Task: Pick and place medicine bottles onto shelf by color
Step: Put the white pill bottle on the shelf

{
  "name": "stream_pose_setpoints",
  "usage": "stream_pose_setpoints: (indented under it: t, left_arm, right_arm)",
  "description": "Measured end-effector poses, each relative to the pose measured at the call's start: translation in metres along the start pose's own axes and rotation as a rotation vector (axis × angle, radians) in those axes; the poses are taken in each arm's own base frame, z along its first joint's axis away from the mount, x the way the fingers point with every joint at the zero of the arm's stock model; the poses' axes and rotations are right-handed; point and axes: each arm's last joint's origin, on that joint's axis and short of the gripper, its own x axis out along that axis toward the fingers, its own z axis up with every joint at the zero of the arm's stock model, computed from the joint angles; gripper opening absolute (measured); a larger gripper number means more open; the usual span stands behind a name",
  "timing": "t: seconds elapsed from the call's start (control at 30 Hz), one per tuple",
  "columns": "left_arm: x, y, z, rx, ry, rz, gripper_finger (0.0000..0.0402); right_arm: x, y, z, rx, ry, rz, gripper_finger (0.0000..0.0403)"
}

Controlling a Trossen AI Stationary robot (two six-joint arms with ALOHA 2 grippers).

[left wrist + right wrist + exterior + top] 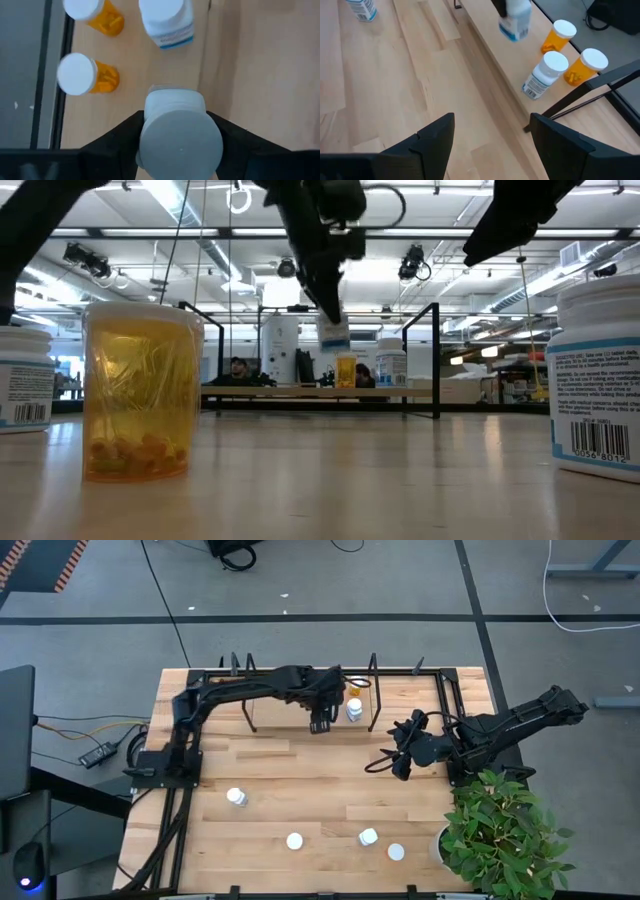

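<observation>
My left gripper (322, 723) is shut on a white medicine bottle (180, 140) over the shelf (280, 718); the low view shows this held bottle (333, 335) above the shelf board (300, 391). On the shelf stand two orange bottles (87, 75) (92, 12) and one white bottle (167, 20). Several more bottles stand on the table nearer me: (237, 797), (294, 840), (368, 837), (396, 852). My right gripper (400, 755) waits open to the right of the shelf, touching nothing. My left gripper pinches the white bottle between its two fingers (122, 137), one on each side of the upper end by the white cap (180, 145). The fingers come from above, pointing down. The bottle hangs below them, slightly tilted (515, 20), lifted clear of the shelf board.
A potted green plant (500, 830) fills the table's near right corner. Black wire uprights (375, 700) (247, 705) stand at the shelf's ends, and a black frame (445, 690) runs along the table's edges. In the low view an orange bottle (140, 390) stands close to the camera.
</observation>
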Motion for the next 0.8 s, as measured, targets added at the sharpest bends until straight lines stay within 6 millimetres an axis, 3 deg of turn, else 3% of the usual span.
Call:
stream_pose_setpoints:
  t: [0.33, 0.57, 0.8]
  left_arm:
    - [0.049, 0.014, 0.004, 0.008, 0.026, -0.026, 0.0189]
    - [0.051, 0.013, 0.004, 0.010, 0.036, -0.029, 0.0204]
    - [0.051, 0.011, 0.005, 0.009, 0.021, -0.075, 0.0194]
  right_arm:
    - [0.000, 0.000, 0.000, -0.016, -0.005, -0.011, 0.0267]
    - [0.000, -0.002, 0.001, -0.063, -0.030, -0.064, 0.0267]
    - [0.000, -0.003, 0.002, -0.065, -0.050, -0.105, 0.0267]
